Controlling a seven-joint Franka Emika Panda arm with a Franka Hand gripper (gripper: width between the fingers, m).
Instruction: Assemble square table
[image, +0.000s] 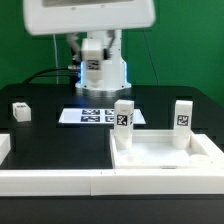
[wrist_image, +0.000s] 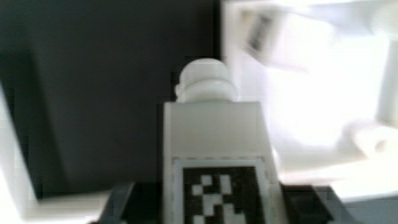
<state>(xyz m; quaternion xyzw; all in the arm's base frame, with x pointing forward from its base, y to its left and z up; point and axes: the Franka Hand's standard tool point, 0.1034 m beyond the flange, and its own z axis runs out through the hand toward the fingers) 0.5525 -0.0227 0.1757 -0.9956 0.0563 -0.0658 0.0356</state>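
In the wrist view my gripper (wrist_image: 217, 206) is shut on a white leg (wrist_image: 215, 135). The dark fingers (wrist_image: 132, 206) sit on either side of its black-white tag, and its rounded screw tip points away from the hand. The white square table top (wrist_image: 324, 90) lies beside the leg's tip. In the exterior view the top (image: 165, 156) lies at the front right with two legs (image: 123, 117) (image: 183, 115) standing upright on it. Another leg (image: 20, 112) lies on the table at the left. The gripper's fingers show in the exterior view.
The marker board (image: 97, 114) lies in front of the robot base (image: 101, 66). The arm's white body (image: 90, 16) fills the top of the exterior view. Low white border rails (image: 55, 180) run along the front and left edges.
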